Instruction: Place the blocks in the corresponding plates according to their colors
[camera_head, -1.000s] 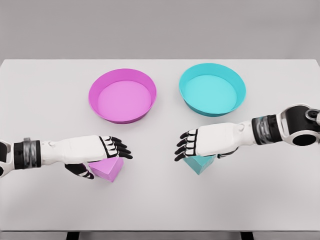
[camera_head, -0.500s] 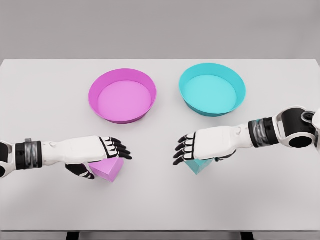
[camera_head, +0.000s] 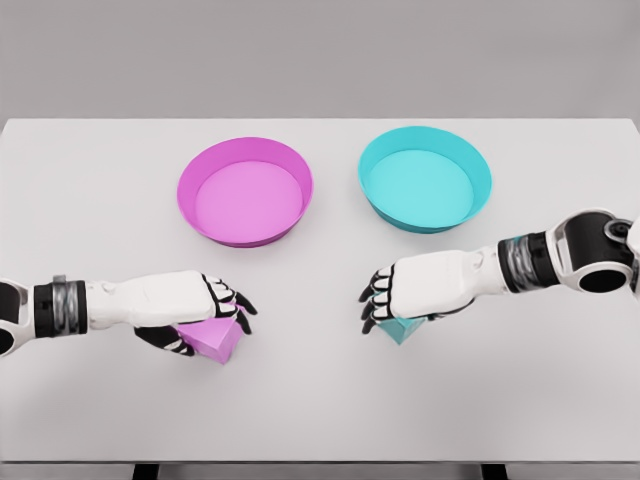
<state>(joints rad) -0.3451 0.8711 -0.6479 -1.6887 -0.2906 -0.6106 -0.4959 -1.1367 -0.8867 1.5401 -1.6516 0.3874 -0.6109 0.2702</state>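
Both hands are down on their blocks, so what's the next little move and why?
Probably lift. The left hand has curled over the pink block, the right hand over the teal block; both blocks still sit on the table, short of the pink plate and teal plate.

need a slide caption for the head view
Left hand closing on the pink block, right hand on the cyan block; pink plate and cyan plate empty behind.
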